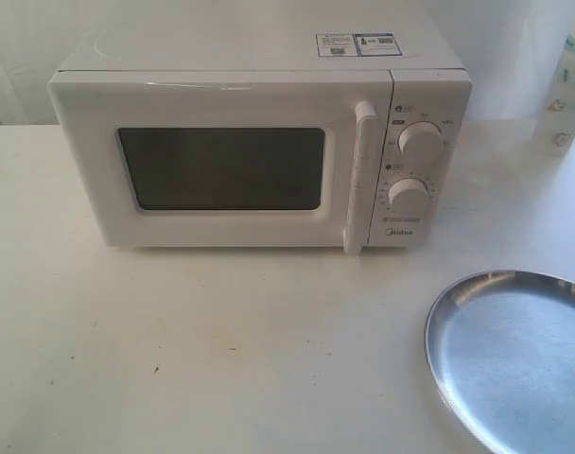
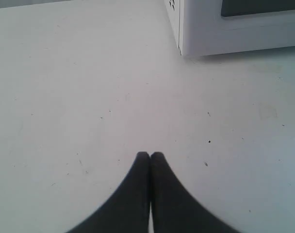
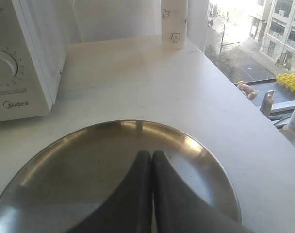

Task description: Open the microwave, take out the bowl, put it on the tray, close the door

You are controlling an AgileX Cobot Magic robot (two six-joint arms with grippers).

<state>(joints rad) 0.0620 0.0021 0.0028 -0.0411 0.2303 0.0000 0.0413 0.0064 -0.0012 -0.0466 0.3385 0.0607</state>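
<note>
The white Midea microwave point(image 1: 259, 142) stands at the back of the table with its door point(image 1: 221, 168) closed and the white bar handle point(image 1: 359, 180) upright beside the two dials. The bowl is out of view. The silver tray point(image 1: 514, 355) lies at the front right of the table and holds nothing. My left gripper point(image 2: 150, 154) is shut over bare table, a corner of the microwave point(image 2: 235, 26) ahead of it. My right gripper point(image 3: 152, 153) is shut and hangs over the tray point(image 3: 89, 160). Neither gripper appears in the exterior view.
A tall white patterned cup point(image 1: 569, 80) stands at the back right, also seen as the cup point(image 3: 174, 22) in the right wrist view. The table's right edge point(image 3: 244, 102) runs along a window overlooking a street.
</note>
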